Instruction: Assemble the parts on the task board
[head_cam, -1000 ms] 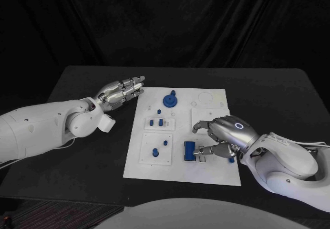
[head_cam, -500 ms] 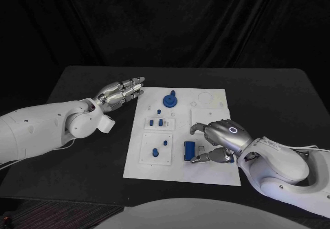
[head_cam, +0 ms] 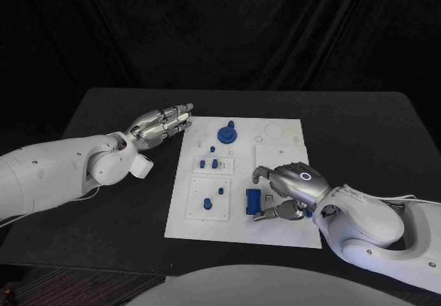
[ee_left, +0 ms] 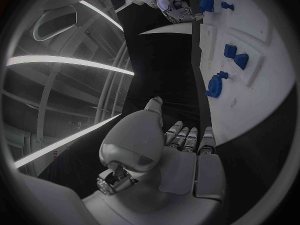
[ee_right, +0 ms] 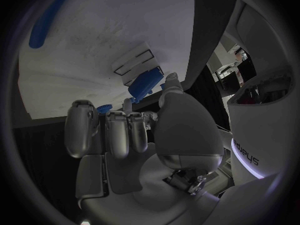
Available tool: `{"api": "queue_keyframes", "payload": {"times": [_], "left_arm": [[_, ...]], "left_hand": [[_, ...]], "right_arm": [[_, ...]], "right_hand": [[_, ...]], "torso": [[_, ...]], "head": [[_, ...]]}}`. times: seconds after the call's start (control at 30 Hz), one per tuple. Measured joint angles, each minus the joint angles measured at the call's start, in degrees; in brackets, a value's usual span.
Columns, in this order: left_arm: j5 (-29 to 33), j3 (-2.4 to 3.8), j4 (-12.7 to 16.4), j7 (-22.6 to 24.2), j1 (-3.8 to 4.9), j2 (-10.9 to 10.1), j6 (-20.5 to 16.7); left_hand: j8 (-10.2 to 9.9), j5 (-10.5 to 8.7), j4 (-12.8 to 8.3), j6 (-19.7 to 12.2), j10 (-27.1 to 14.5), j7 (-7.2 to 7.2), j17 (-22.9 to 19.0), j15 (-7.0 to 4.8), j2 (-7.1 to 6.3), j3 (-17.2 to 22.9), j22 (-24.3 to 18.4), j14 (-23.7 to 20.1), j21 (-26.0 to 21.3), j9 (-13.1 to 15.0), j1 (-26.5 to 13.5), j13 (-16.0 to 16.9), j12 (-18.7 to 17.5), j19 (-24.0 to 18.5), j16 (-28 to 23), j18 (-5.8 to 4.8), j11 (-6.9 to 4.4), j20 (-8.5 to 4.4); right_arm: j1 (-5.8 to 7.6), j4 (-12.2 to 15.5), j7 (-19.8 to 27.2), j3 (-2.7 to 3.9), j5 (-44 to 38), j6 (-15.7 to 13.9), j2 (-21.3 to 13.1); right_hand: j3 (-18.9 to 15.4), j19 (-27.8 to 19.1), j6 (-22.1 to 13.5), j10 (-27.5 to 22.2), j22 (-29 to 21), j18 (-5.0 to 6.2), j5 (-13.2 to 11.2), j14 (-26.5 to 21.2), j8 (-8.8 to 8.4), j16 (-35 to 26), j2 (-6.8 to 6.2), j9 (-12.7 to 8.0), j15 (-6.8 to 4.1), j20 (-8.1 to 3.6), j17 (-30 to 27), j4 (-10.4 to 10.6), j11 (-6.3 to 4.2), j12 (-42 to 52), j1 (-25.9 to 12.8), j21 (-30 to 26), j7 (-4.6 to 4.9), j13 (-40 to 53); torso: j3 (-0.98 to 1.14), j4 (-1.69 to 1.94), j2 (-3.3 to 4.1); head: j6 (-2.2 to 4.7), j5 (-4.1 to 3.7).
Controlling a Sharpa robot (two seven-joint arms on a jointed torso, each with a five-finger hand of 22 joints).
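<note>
The white task board [head_cam: 241, 224] lies in the middle of the table. A blue rectangular block [head_cam: 252, 201] stands on its near half. My right hand [head_cam: 289, 186] hovers just right of that block, fingers curved down and thumb low by the block's near end, with nothing plainly held. In the right wrist view the right hand [ee_right: 134, 135] is bare, with blue parts [ee_right: 147, 81] ahead of it. My left hand [head_cam: 164, 122] hovers open beside the board's far left corner, fingers straight, holding nothing. A blue round part with a knob [head_cam: 227, 134] sits at the far end.
Small blue pegs [head_cam: 212, 164] stand in a raised plate, and two more blue pieces [head_cam: 208, 204] sit in the plate nearer me. The left wrist view shows the board [ee_left: 269, 90], the round part [ee_left: 214, 85] and the right hand [ee_left: 172, 5]. Black table surrounds the board.
My right hand has slid left across the board, closing in on the blue rectangular block. The left arm has stayed still.
</note>
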Motion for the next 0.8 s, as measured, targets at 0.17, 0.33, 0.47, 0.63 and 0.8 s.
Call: {"api": "queue_keyframes", "payload": {"times": [0.17, 0.33, 0.47, 0.63, 0.8], "left_arm": [[0.00, 0.00, -0.01, 0.00, -0.04, 0.05, 0.08], [0.00, 0.00, -0.05, -0.02, -0.06, 0.05, 0.18], [0.00, 0.00, -0.05, -0.06, -0.08, 0.02, 0.25], [0.00, 0.00, -0.04, -0.10, -0.08, -0.03, 0.30], [0.00, 0.00, -0.02, -0.14, -0.09, -0.06, 0.35]], "left_hand": [[0.00, 0.00, 0.00, 0.00, 0.00, 0.00, 0.00, 0.00, 0.00, 0.01, 0.00, 0.00, 0.00, 0.00, 0.00, -0.03, 0.00, -0.02, 0.00, 0.00, 0.00, 0.02], [0.00, 0.00, -0.16, 0.00, 0.00, 0.00, -0.02, 0.12, 0.00, 0.16, 0.00, 0.12, 0.00, 0.00, 0.00, -0.03, 0.00, -0.21, 0.00, 0.00, 0.00, 0.20], [0.00, 0.00, -0.16, 0.00, 0.00, 0.00, -0.04, 0.22, 0.00, 0.16, 0.00, 0.22, 0.00, 0.05, 0.00, -0.03, 0.00, -0.21, 0.00, 0.00, 0.00, 0.21], [0.00, 0.00, -0.16, 0.00, 0.00, 0.00, -0.04, 0.22, 0.00, 0.16, 0.00, 0.22, 0.00, 0.05, 0.00, -0.03, 0.00, -0.20, 0.00, 0.00, 0.00, 0.20], [0.00, 0.00, -0.15, 0.00, 0.00, 0.00, -0.04, 0.21, 0.00, 0.16, 0.00, 0.22, 0.00, 0.05, 0.00, -0.02, 0.00, -0.20, 0.00, 0.00, 0.00, 0.20]], "right_arm": [[-0.04, -0.12, -0.08, 0.00, -0.08, 0.54, 0.34], [-0.06, -0.28, 0.01, 0.01, -0.15, 1.07, 0.52], [-0.07, -0.46, 0.31, 0.01, -0.18, 1.44, 0.69], [-0.07, -0.52, 0.74, 0.02, -0.21, 1.86, 0.87], [-0.08, -0.55, 1.36, 0.02, -0.22, 2.19, 0.95]], "right_hand": [[1.28, 0.00, -0.19, 0.00, 0.00, 0.00, 4.81, 0.00, 3.52, -0.26, 2.25, 0.57, 0.00, 0.00, 0.00, -0.18, 0.00, 0.00, 0.96, -0.45, -0.19, 0.00], [1.73, 0.00, -0.50, 0.00, -0.01, 0.00, 10.67, 0.00, 5.80, -0.26, 3.71, 0.56, 0.00, 0.00, 0.00, -0.29, 0.00, 0.00, 1.84, -0.45, -0.50, 0.00], [1.88, 0.00, -0.59, 0.00, -0.01, 0.00, 13.70, 0.00, 6.42, -0.26, 4.24, 0.04, 0.00, 0.00, -0.01, -0.45, 0.00, 0.00, 2.35, -0.45, -0.60, 0.00], [1.88, 0.00, -0.81, 0.00, -0.01, 0.00, 14.42, 0.00, 6.51, -0.26, 4.18, -0.19, 0.00, 0.00, -0.01, -0.45, -0.01, 0.00, 2.53, -0.45, -0.81, 0.00], [1.88, 0.00, -1.21, 0.00, -0.01, 0.00, 17.30, 0.00, 6.90, -0.26, 4.33, -0.81, 0.00, 0.00, -0.01, -0.45, -0.01, 0.00, 3.73, -0.45, -0.80, 0.00]], "torso": [[0.01, -0.02, 0.00], [0.01, -0.02, 0.01], [0.01, -0.03, 0.02], [0.01, -0.03, 0.03], [0.01, -0.06, 0.03]], "head": [[0.00, 0.02], [0.00, -0.01], [0.00, 0.01], [0.00, 0.08], [0.00, 0.19]]}}
